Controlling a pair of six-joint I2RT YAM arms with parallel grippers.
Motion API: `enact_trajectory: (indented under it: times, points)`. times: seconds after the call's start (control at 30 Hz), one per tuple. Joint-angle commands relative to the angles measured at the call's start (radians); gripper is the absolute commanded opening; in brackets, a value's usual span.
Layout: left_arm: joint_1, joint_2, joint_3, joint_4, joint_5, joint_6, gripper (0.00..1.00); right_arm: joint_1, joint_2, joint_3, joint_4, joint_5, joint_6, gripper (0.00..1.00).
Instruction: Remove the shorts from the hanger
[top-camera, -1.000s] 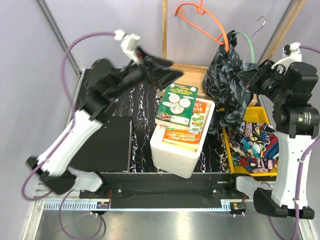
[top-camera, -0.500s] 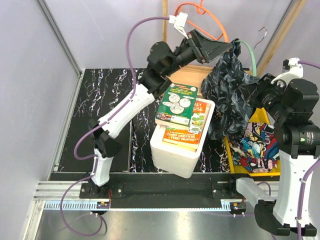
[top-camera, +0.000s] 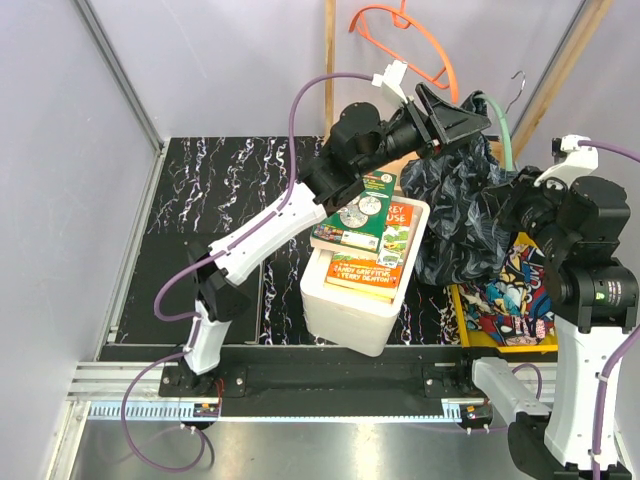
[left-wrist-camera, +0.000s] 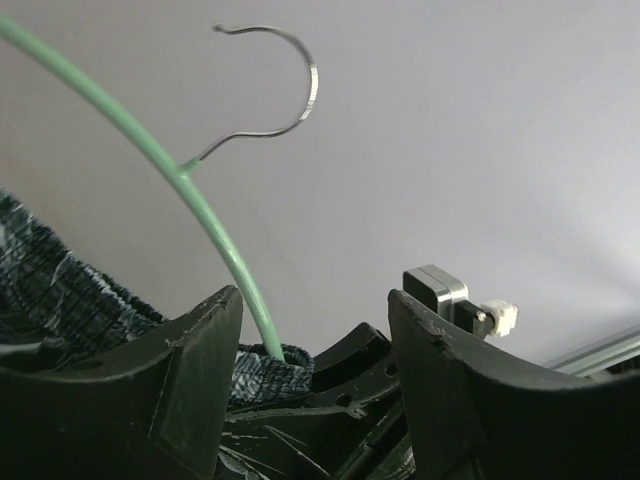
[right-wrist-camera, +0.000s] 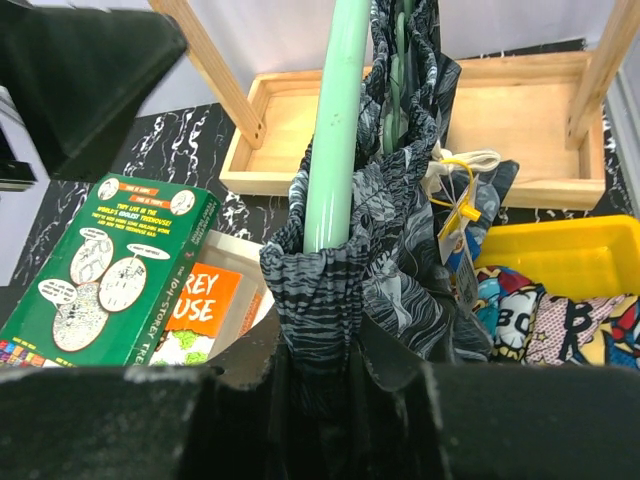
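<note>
Beyond left hand, spread wide, sits green hanger: clamp it firm so right hand, gripping dark shorts, can pull 'em off w/o swing.

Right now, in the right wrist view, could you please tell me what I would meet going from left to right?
Green book → mint-green hanger → yellow tag → yellow bin.

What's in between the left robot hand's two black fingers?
Nothing: in the left wrist view, the green hanger and the waistband of the dark shorts sit beyond the open left gripper.
</note>
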Motion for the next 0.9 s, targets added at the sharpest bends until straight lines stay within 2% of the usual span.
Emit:
enact_trajectory:
  times: [0.0, 0.13, 0.33, 0.73, 0.8, 0.87]
  points:
    - [-0.004, 0.035, 0.029, -0.005, -0.007, -0.094, 0.63, 0.003, -0.010, 0.047, 0.140, 0.007, -0.049, 0.00]
    - [-0.012, 0.098, 0.108, 0.016, 0.037, -0.141, 0.63, 0.003, -0.016, 0.037, 0.143, -0.042, -0.055, 0.00]
    - [-0.024, 0.128, 0.103, 0.045, 0.034, -0.163, 0.61, 0.003, -0.039, 0.001, 0.149, -0.129, -0.055, 0.00]
    - [-0.044, 0.174, 0.111, 0.093, 0.046, -0.216, 0.60, 0.003, -0.085, -0.034, 0.123, -0.146, -0.066, 0.00]
    - [-0.047, 0.172, 0.109, 0.114, 0.046, -0.212, 0.57, 0.004, -0.082, -0.040, 0.110, -0.146, -0.067, 0.00]
    - [-0.048, 0.174, 0.108, 0.142, 0.046, -0.212, 0.48, 0.003, -0.075, -0.036, 0.084, -0.149, -0.072, 0.00]
